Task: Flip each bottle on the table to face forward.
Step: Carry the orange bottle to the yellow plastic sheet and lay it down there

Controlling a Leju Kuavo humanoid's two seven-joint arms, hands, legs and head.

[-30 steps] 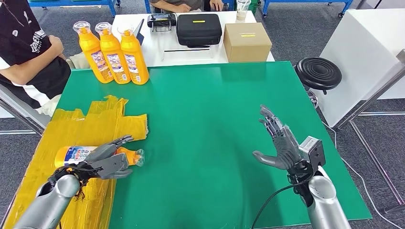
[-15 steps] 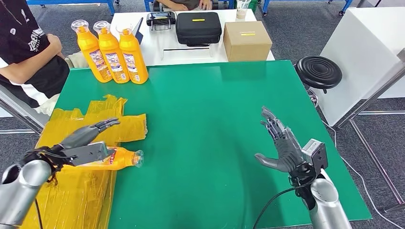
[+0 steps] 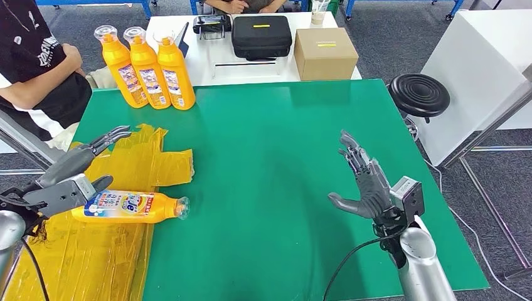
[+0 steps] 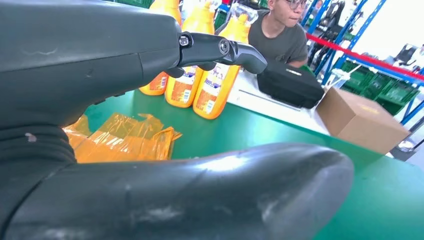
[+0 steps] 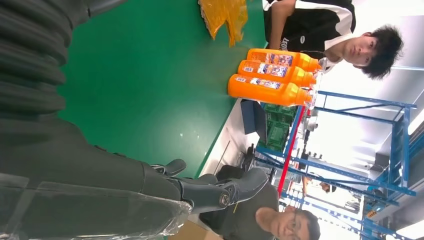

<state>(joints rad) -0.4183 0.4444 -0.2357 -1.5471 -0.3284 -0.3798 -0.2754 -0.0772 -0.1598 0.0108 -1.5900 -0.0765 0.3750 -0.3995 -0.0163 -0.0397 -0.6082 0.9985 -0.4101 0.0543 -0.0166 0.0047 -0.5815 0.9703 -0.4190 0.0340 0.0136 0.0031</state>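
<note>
We see an orange bottle lying on its side at the near left of the green table, partly on the crumpled yellow plastic sheet and partly on bare green. Its long axis runs left to right, the clear cap pointing right toward the table's middle and its base toward the left hand. Its label faces up: white and blue with large blue lettering that we cannot read for certain. Our left hand hovers high above the bottle's base end with fingers spread and holding nothing; its thumb does not touch the bottle. Our right hand is raised over the near right of the table, palm turned toward the left, fingers extended and apart, thumb out, nothing in it. At the far left corner three more orange bottles stand upright in a tight row, touching one another, clear caps up, their white-and-blue labels turned toward us; the print is too small to read. Beyond the green surface, on a white table, lie a black case with a small yellow strip on its lid and a cardboard box with a yellow tag. A person in a black shirt with white lettering sits at the far left, and a black stool stands to the right.
</note>
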